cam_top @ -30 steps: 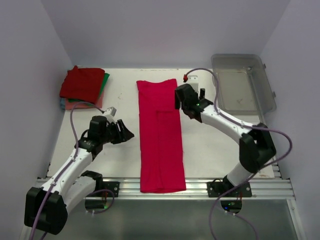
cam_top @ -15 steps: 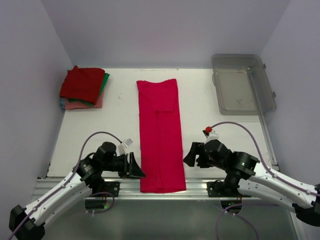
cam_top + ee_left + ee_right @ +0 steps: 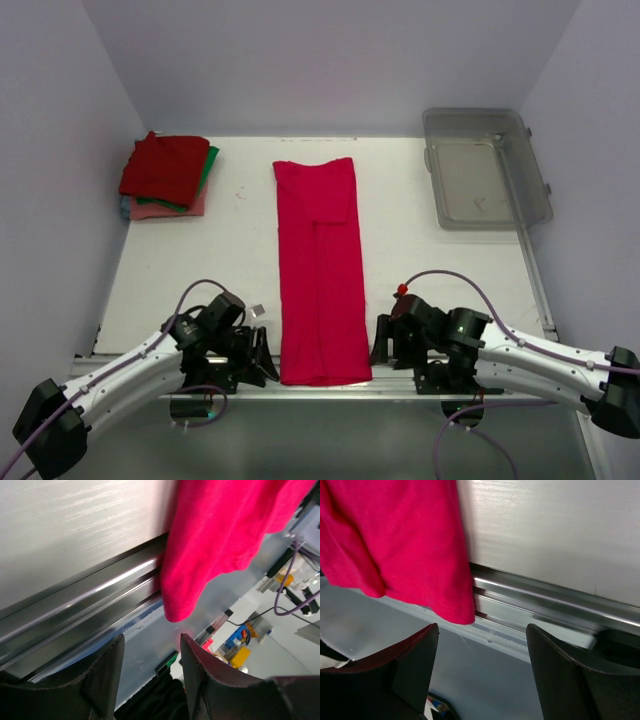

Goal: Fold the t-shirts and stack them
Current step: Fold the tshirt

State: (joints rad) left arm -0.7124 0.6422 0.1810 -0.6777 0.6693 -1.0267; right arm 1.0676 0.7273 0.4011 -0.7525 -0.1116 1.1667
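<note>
A crimson-pink t-shirt (image 3: 320, 268) lies folded into a long strip down the middle of the table, its near hem hanging over the front rail. That hem shows in the left wrist view (image 3: 215, 540) and the right wrist view (image 3: 400, 545). My left gripper (image 3: 262, 357) is open and empty, just left of the hem's near corner. My right gripper (image 3: 380, 345) is open and empty, just right of the hem's other corner. A stack of folded t-shirts (image 3: 166, 176), dark red on top of green and salmon-pink, sits at the back left.
A clear grey plastic bin (image 3: 484, 166) stands at the back right corner. A metal rail (image 3: 400, 370) runs along the table's front edge, under the shirt's hem. White walls close in on three sides.
Both arms have swung from mid-table down to the front edge. The left gripper now flanks the hem's left corner, the right gripper its right corner. The shirt has not moved.
</note>
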